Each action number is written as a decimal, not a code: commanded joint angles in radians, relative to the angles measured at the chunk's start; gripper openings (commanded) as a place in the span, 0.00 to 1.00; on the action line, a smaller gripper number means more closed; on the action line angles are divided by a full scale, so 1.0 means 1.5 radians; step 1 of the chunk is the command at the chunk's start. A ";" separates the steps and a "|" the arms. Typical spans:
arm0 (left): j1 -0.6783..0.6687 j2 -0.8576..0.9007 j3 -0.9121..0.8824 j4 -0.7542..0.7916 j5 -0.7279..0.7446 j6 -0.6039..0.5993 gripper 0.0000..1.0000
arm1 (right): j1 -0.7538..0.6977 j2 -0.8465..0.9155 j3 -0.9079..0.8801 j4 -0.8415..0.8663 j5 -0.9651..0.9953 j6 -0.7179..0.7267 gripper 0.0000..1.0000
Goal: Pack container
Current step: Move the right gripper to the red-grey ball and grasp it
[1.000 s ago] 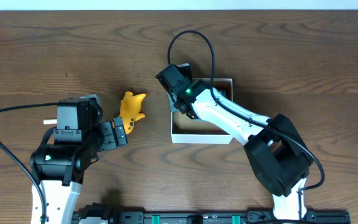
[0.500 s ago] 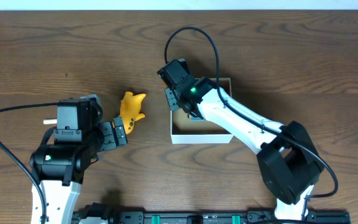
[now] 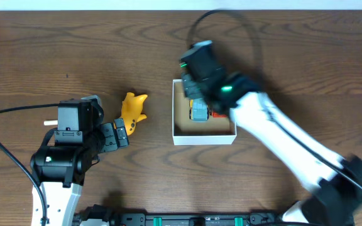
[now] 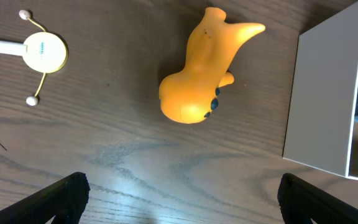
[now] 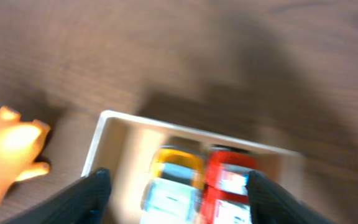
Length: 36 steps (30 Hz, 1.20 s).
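The container point(image 3: 177, 137) is a white-walled square box at mid table. A yellow-and-blue toy car point(image 3: 198, 112) and a red toy point(image 3: 217, 114) lie inside it. My right gripper point(image 3: 196, 94) hovers over the box's far edge, blurred, open and empty. In the right wrist view the box rim point(image 5: 104, 119), the car point(image 5: 173, 180) and the red toy point(image 5: 229, 180) sit between its fingers point(image 5: 180, 198). A yellow animal toy point(image 3: 132, 108) lies left of the box. My left gripper point(image 3: 123, 132) is open just short of it; its wrist view shows the toy point(image 4: 197, 74) ahead of the fingers point(image 4: 179, 202).
A white stick with a yellow disc and wire point(image 4: 42, 50) lies on the table left of the yellow toy; its end shows by the left arm point(image 3: 48, 123). The box's white outer wall point(image 4: 322, 93) is to the right in the left wrist view.
My right gripper has swung from the box's left wall up and right to its far edge, uncovering the toys inside. The left arm and yellow toy have not moved.
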 commanded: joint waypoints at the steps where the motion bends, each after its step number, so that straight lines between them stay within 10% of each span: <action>1: 0.003 0.000 0.012 -0.002 0.004 0.006 0.98 | -0.060 -0.087 0.017 -0.047 0.033 0.042 0.89; 16: 0.003 0.000 0.012 -0.002 0.004 0.006 0.98 | -0.353 -0.195 -0.040 -0.408 -0.071 0.151 0.99; 36: 0.003 0.000 0.012 -0.004 0.004 0.006 0.98 | -0.356 -0.137 -0.395 -0.106 -0.125 0.151 0.99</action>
